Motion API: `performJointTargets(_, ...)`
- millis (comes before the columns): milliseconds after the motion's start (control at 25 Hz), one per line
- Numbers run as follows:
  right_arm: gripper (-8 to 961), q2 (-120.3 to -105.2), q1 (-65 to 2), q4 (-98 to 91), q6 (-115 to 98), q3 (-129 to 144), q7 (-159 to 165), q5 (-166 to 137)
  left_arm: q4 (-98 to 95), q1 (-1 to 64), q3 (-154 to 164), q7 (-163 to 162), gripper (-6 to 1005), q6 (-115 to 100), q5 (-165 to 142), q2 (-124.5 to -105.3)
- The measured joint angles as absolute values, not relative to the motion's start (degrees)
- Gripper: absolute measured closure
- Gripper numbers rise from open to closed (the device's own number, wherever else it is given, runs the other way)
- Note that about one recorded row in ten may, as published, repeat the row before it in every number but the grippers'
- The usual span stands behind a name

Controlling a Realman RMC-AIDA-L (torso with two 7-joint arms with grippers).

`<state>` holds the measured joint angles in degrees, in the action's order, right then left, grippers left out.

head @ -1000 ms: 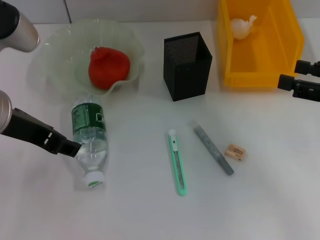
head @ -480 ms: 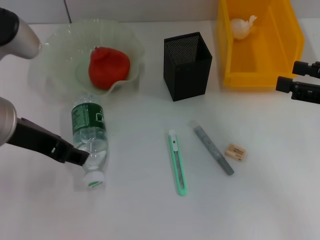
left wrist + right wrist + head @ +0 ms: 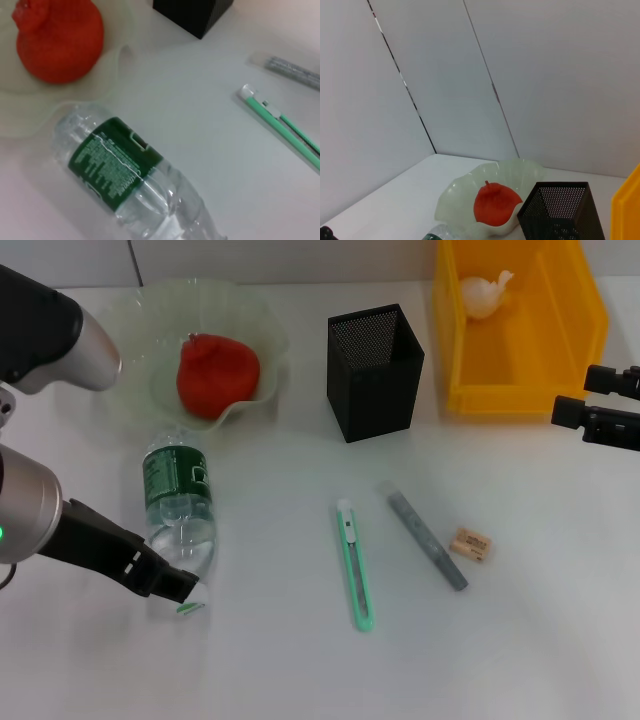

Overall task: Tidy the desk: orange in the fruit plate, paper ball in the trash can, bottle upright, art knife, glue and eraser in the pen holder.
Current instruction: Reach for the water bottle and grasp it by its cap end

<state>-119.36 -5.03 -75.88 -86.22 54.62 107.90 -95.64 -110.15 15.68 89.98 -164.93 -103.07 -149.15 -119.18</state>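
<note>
The left claw [image 3: 178, 587] sits at the cap end of the bottle [image 3: 182, 512], which lies flat on the surface [image 3: 300, 670]; its opening cannot be told; farther off, the orange [image 3: 217, 374] rests in the fruit plate [image 3: 120, 330]; the right claw [image 3: 578, 395], spread wide, hangs beside the trash can [image 3: 560, 340].

1. A plain white desk [image 3: 280, 670] fills the head view, smooth and evenly lit, with only soft shadows.
2. Behind it stands a pale grey wall [image 3: 555, 65] of flat panels.
3. Thin dark seams [image 3: 490, 80] run slantwise between the panels.
4. A short dark marking sits on one seam, perhaps a fitting; too small to tell.
</note>
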Motion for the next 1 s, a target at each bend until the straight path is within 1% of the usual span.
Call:
performJointTargets(400, 126, -119.36, -5.3, -74.9, -86.2, 54.3, 107.5, -95.6, -111.0, 15.6, 92.9, -162.8, 259, -102.6, -148.5, -118.90)
performJointTargets(600, 126, -119.33, -6.0, -74.3, -86.1, 54.3, 107.4, -95.6, -110.5, 18.4, 91.3, -153.5, 260, -101.5, -146.4, -118.87)
performJointTargets(640, 126, -119.33, -6.1, -74.3, -86.0, 54.3, 107.4, -95.6, -109.0, 20.5, 88.9, -148.1, 260, -101.2, -144.0, -118.77)
performJointTargets(760, 125, -119.31, -6.2, -74.0, -85.8, 54.3, 107.4, -95.6, -107.9, 21.6, 87.3, -145.3, 260, -101.2, -142.8, -118.76)
performJointTargets(800, 125, -119.30, -6.2, -73.8, -85.8, 54.3, 107.4, -95.4, -106.5, 22.5, 85.9, -143.4, 260, -101.1, -141.9, -118.75)
performJointTargets(840, 125, -119.32, -6.2, -73.7, -85.8, 54.3, 107.3, -95.3, -102.7, 25.0, 83.3, -139.9, 259, -101.1, -140.5, -118.70)
performJointTargets(1000, 125, -119.43, -7.0, -73.3, -85.7, 54.2, 107.3, -95.2, -99.3, 27.1, 80.7, -135.6, 258, -101.3, -137.9, -118.67)
